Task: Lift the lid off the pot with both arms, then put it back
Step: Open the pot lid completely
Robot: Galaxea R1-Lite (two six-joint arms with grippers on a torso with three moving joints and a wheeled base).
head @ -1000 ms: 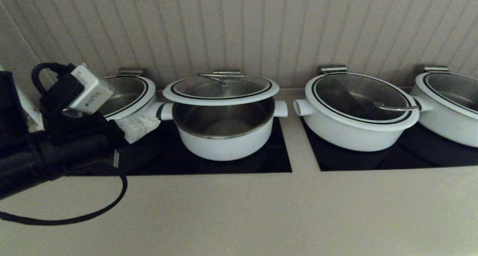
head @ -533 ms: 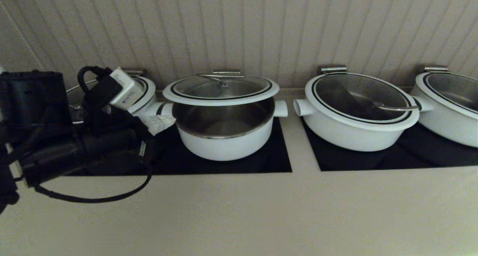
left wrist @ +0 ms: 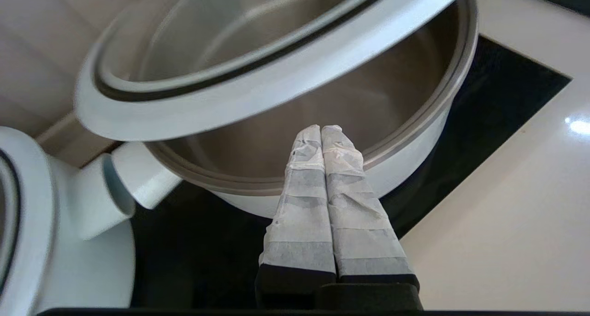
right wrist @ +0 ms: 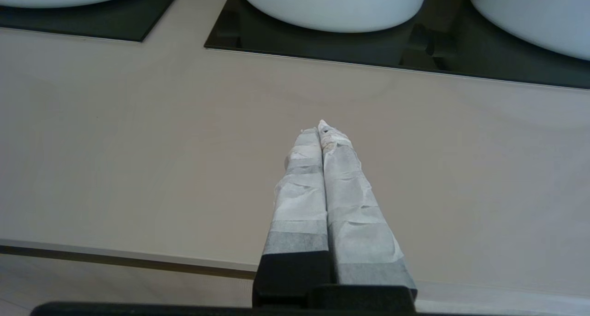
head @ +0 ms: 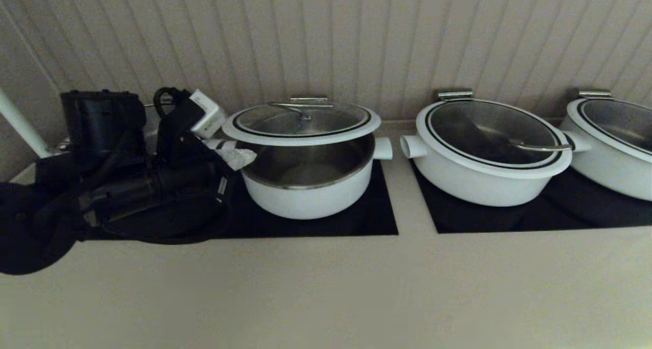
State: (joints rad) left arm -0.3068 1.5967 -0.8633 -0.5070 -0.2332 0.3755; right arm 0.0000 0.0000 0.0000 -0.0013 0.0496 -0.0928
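The white pot (head: 305,193) stands on a black cooktop, steel inside showing. The lid (head: 301,122) is over it with its front edge raised above the pot's rim; what holds it up is hidden. My left gripper (head: 248,159) is shut and empty, its tips at the pot's left side, just under the lid's rim. In the left wrist view the left gripper (left wrist: 321,128) points across the pot's rim (left wrist: 415,136), below the lid (left wrist: 258,90), next to the left side handle (left wrist: 138,177). My right gripper (right wrist: 321,126) is shut, low over the beige counter, out of the head view.
Two wider white pans with glass lids (head: 489,150) (head: 611,140) stand to the right on a second black cooktop (head: 509,219). Another pan (left wrist: 27,242) sits left of the pot, behind my left arm. The ribbed wall (head: 326,43) is close behind. The beige counter (head: 326,288) runs along the front.
My left arm has moved right and toward the wall, bringing its shut fingers from the left pan to the pot's left side. The lid and the pot have not moved.
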